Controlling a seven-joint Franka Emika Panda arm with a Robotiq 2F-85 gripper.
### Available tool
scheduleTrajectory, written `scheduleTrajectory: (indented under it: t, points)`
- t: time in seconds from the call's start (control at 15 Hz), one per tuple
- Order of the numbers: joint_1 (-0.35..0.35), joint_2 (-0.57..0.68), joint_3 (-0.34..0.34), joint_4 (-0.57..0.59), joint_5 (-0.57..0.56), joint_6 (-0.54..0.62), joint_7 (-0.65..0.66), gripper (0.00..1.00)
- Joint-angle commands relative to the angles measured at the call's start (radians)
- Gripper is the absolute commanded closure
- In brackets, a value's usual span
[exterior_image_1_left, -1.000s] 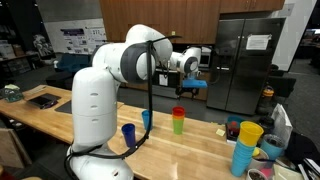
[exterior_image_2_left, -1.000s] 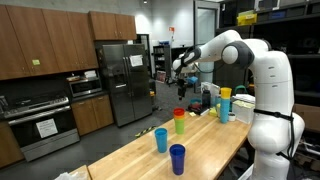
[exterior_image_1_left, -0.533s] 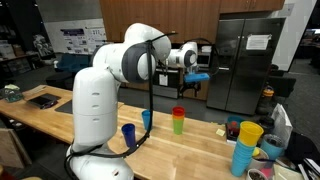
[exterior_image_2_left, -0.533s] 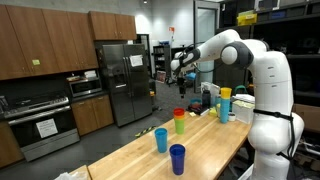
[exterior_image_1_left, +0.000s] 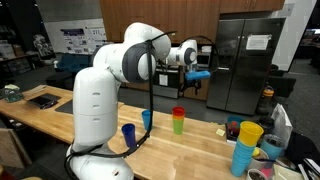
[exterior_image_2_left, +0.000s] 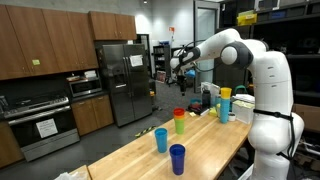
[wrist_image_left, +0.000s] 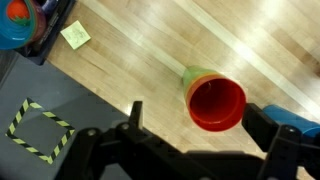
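Wrist view, left to right: yellow-and-black taped square (wrist_image_left: 33, 132) on the floor; pale green note (wrist_image_left: 75, 35) on the wooden table (wrist_image_left: 130, 60); red cup (wrist_image_left: 217, 103) upright, nested in a green cup (wrist_image_left: 192, 75), mouth facing the camera, well in from the table edge. Gripper (wrist_image_left: 200, 118) high over the red cup, jaws spread wide and empty, one finger on either side of the rim as framed, touching nothing. In an exterior view, left to right: dark blue cup (exterior_image_1_left: 128, 134) and light blue cup (exterior_image_1_left: 146, 119) near the robot base; the red-over-green stack (exterior_image_1_left: 179, 120) alone mid-table; gripper (exterior_image_1_left: 197, 78) well above it and a little toward the right; yellow-topped blue stack (exterior_image_1_left: 245, 145) near the table end. Probable hazards, judged from this layout: a finger landing on the rim instead of beside it on any off-centre descent, tipping the tall, light stack; a toppled cup rolling toward the table edge and the floor; red cup wedged in the green one, so both lifting together; thin plastic wall buckling or slipping under a hard or shallow pinch.
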Motion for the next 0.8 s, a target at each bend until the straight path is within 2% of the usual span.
scheduleTrajectory:
  t: [0.0,0.33,0.73]
  points:
    - [-0.002,0.001,0.002,0.003,0.000,-0.003,0.000,0.00]
    - [-0.004,0.010,0.000,0.016,0.005,-0.001,0.016,0.00]
    - [0.045,-0.017,0.040,-0.069,-0.042,0.027,-0.006,0.00]
